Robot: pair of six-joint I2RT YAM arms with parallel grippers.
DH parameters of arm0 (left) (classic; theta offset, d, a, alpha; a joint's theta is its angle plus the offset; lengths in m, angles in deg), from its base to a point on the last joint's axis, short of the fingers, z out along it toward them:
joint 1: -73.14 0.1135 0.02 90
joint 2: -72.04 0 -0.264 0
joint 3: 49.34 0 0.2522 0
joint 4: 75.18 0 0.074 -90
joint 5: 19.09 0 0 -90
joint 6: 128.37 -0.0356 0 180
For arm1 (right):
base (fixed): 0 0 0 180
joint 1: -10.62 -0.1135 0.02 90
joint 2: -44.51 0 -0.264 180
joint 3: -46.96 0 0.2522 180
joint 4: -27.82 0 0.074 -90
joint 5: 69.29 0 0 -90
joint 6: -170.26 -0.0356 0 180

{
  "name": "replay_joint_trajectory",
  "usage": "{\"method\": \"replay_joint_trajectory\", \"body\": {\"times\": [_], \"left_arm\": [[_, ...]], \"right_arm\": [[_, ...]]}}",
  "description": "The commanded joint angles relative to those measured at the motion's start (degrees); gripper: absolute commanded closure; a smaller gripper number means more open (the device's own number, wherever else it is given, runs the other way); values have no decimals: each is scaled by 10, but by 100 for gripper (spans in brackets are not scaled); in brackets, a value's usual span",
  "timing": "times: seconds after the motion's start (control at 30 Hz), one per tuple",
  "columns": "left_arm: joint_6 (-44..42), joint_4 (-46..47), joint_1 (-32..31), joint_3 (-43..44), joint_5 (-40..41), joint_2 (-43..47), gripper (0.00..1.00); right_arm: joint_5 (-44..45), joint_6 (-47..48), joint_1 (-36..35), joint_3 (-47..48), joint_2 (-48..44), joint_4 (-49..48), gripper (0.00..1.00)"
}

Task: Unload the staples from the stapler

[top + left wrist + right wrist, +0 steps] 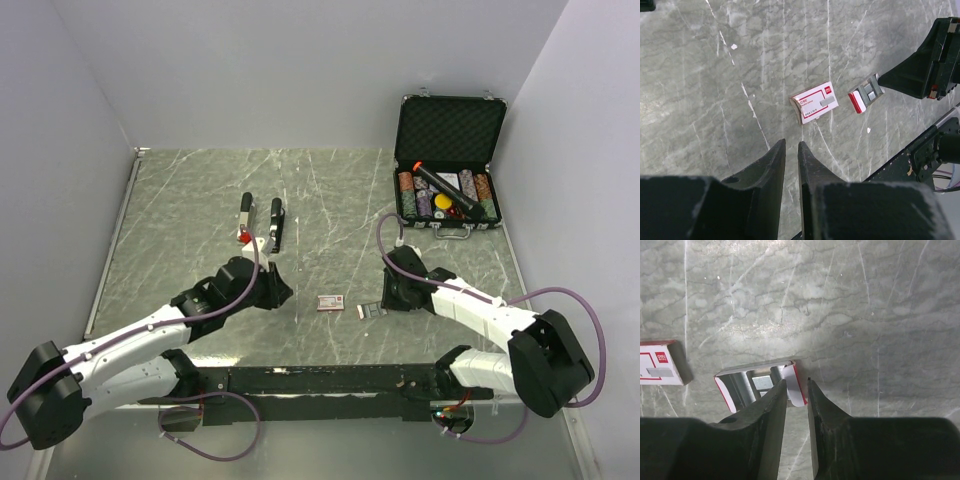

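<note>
The left gripper (283,294) hovers low over the marbled grey worktop (170,220), a little nearer the robot than the staplers. In the left wrist view its jaws stand a narrow slit apart with nothing between them and only bare stone beneath.

Two black staplers lie left of centre. They rest side by side, almost parallel. The long axis of each runs from near to far, leaning only slightly. The rounded black ends point to the back wall, and the ends with pale metal and a spot of red point toward the arm bases.

Right of the left gripper sits a small red-and-white box (814,102), flat on the worktop. Just beside it, apart from it, lies its slid-out tray (726,388), edged in red, with grey staple strips (744,388) inside.

The right gripper (797,385) is at the tray's right end. Its jaws stand slightly apart with the tray's upturned end flap in the gap, and I cannot tell whether they pinch it.

In the far right corner an open black case (450,130) holds stacked chips and a black tube (450,192) with an orange tip.
</note>
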Motion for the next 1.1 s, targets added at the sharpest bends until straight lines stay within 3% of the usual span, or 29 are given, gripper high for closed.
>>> {"method": "replay_joint_trajectory", "body": {"times": [0.0, 1.07], "left_arm": [[13, 29, -6, -2, 7, -5, 78], [16, 28, -25, 3, 24, -14, 79]], "right_arm": [[1, -13, 5, -7, 1, -16, 68], [-28, -20, 5, -22, 2, -45, 69]]}}
